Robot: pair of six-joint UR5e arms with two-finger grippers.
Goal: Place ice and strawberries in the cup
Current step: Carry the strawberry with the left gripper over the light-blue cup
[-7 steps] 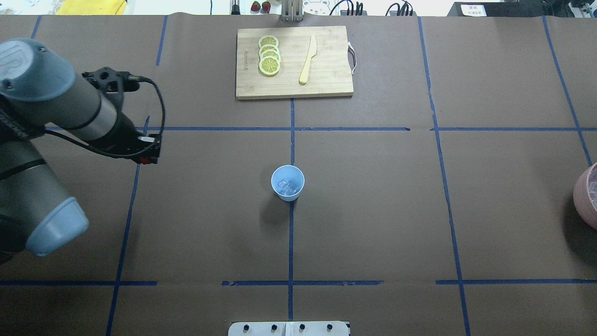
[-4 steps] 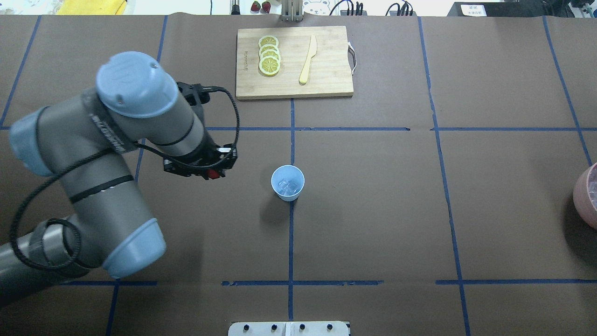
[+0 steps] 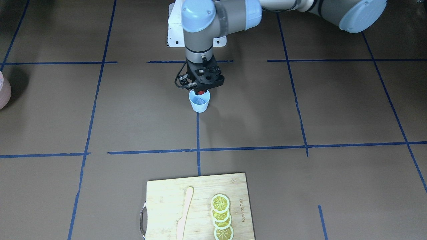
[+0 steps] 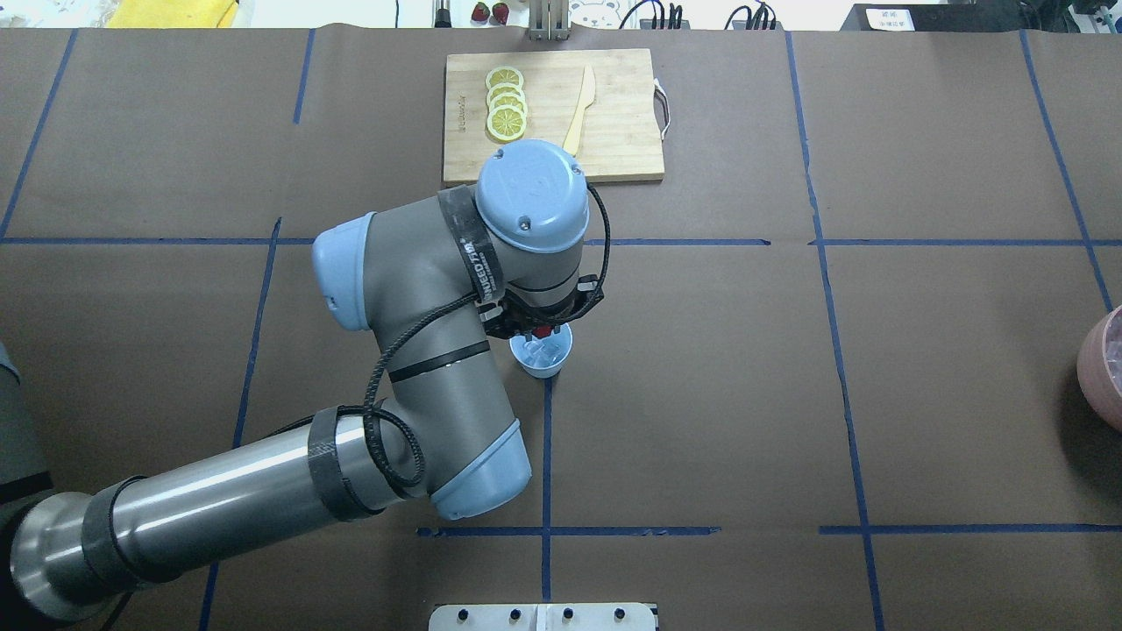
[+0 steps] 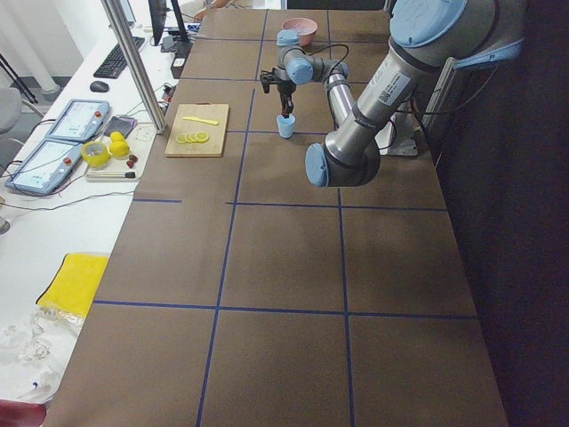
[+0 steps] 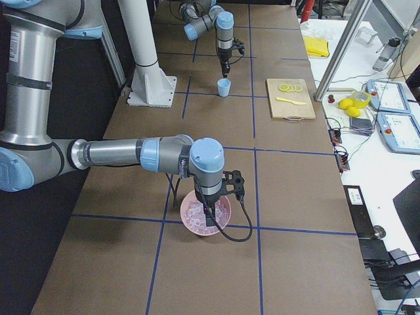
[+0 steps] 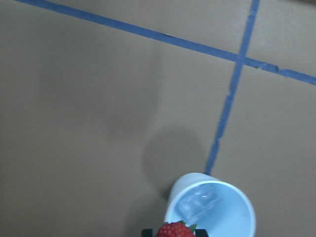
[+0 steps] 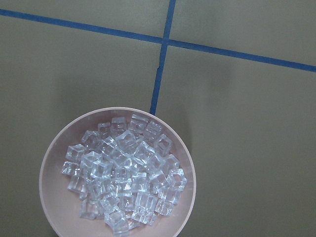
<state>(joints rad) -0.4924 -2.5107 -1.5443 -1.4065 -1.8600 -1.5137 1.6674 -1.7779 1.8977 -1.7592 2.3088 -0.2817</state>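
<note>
The left gripper is hanging point-down right over the cup, its two fingers clamped on a strawberry, a small bright red fruit with a bit of green at the top. From the wrist camera the berry is sitting over one edge of the cup's rim rather than over the middle of the mouth; whether it is touching the rim I cannot tell. The cup is standing upright near the middle of the table, on one of the blue tape lines, and some ice is already lying in its bottom, pale and glassy against the light blue plastic. The left arm is reaching in from its side and bending over the cup, hiding part of it from above. Well away at the table's far end, the right gripper is hovering over a pink bowl heaped with ice cubes; I cannot tell whether its fingers are apart or together. On the operators' side a cutting board is lying flat, carrying a row of overlapping lemon slices and a pale knife beside them.
</note>
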